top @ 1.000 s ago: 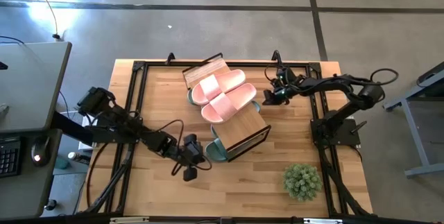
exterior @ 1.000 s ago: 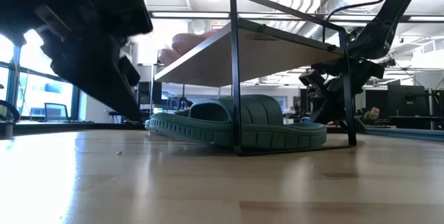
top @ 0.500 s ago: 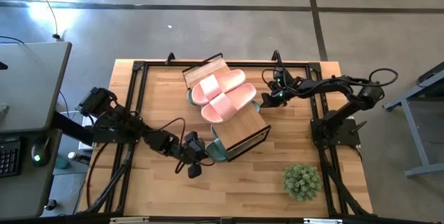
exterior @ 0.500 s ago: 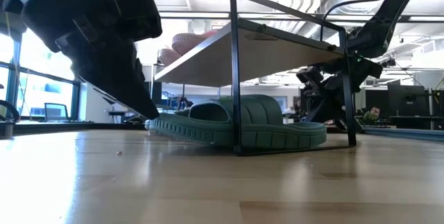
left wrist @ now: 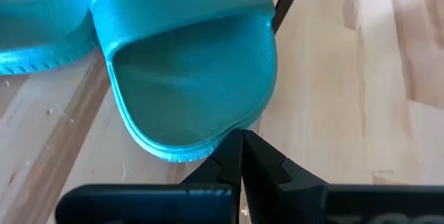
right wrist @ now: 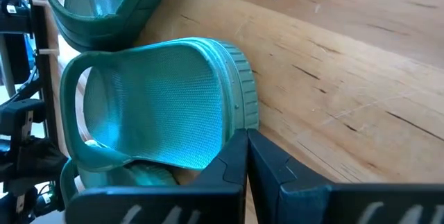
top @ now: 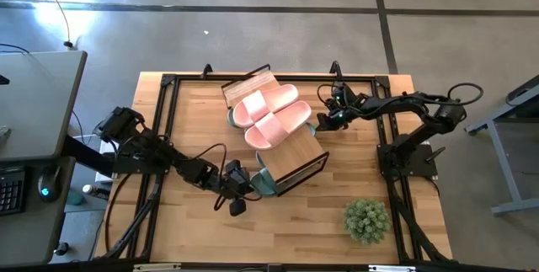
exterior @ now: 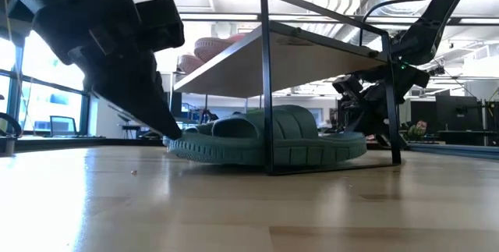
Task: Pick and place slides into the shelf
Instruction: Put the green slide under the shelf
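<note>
Beside the shelf (top: 295,150) we see our left gripper (left wrist: 241,141) and right gripper (right wrist: 246,141), both pinched together, each touching a green slide's (left wrist: 194,71) edge.

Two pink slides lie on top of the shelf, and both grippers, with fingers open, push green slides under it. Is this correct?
Not quite: the fingers are shut, not open. Both wrist views show the left gripper and right gripper closed against green slides. Pink slides top the shelf.

**No legible writing**

No text, label, brand, number or sign can be read in any view: not on the sandals, the rack, the table, the arms or the room behind.
</note>
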`<control>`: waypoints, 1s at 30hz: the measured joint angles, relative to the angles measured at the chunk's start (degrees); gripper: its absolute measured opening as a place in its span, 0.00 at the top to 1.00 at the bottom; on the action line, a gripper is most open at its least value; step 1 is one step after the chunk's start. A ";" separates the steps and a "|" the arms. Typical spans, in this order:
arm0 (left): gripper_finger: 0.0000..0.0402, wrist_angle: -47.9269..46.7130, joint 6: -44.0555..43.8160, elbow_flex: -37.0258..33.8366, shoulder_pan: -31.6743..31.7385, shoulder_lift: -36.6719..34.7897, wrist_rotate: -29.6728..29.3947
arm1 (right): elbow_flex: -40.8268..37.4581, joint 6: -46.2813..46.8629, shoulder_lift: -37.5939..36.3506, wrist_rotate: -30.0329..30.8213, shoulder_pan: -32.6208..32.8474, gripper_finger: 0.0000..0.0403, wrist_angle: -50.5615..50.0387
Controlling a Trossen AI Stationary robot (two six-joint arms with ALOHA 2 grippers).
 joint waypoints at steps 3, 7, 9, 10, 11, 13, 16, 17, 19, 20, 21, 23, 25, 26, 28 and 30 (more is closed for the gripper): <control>1.00 1.50 -0.04 -0.01 0.06 0.36 -1.08 | 0.00 0.00 0.02 -0.38 0.02 1.00 0.57; 1.00 2.13 -0.53 0.03 0.44 1.17 -0.79 | 0.00 0.15 0.02 -0.69 0.22 1.00 0.87; 1.00 2.40 -0.55 0.41 0.76 2.03 -0.79 | 0.00 0.25 0.02 -0.50 0.50 1.00 0.87; 1.00 2.22 -0.45 0.43 0.74 2.12 -0.58 | 0.00 0.38 0.02 -0.38 0.73 1.00 0.87; 1.00 2.11 -0.11 0.79 0.76 2.10 -0.52 | 0.00 0.43 0.02 -0.32 0.94 1.00 0.84; 1.00 2.56 0.47 1.98 0.84 2.87 -0.80 | 0.00 0.47 0.02 -0.44 1.44 1.00 0.91; 1.00 2.24 1.61 3.08 0.85 3.49 -0.92 | 0.00 0.63 0.02 -0.51 1.56 1.00 0.99; 1.00 2.84 1.88 3.87 0.86 4.06 -1.24 | 0.00 0.67 0.02 -0.49 1.61 1.00 0.92; 1.00 2.42 2.13 4.28 0.92 4.36 -1.57 | 0.00 1.01 0.02 -0.52 1.62 1.00 1.12; 1.00 2.06 2.38 4.63 1.17 4.50 -1.66 | 0.00 1.04 0.02 -0.48 1.62 1.00 1.26; 1.00 2.25 2.53 5.15 1.59 4.87 -1.62 | 0.00 1.01 0.02 -0.46 1.62 1.00 1.27; 1.00 2.69 2.69 5.70 2.02 5.46 -1.41 | 0.00 1.05 0.02 -0.46 1.62 1.00 1.42; 1.00 1.98 3.50 6.07 2.62 5.55 -1.15 | 0.00 1.05 0.02 -0.45 1.62 1.00 1.36; 1.00 2.30 3.81 6.40 2.96 5.66 -0.90 | 0.00 1.05 0.02 -0.42 1.62 1.00 1.35; 1.00 2.69 4.82 6.91 3.21 6.18 -0.75 | 0.00 0.94 0.02 -0.29 1.62 1.00 1.23; 1.00 1.83 6.26 7.08 3.18 6.25 -0.93 | 0.00 0.91 0.02 -0.28 1.62 1.00 1.21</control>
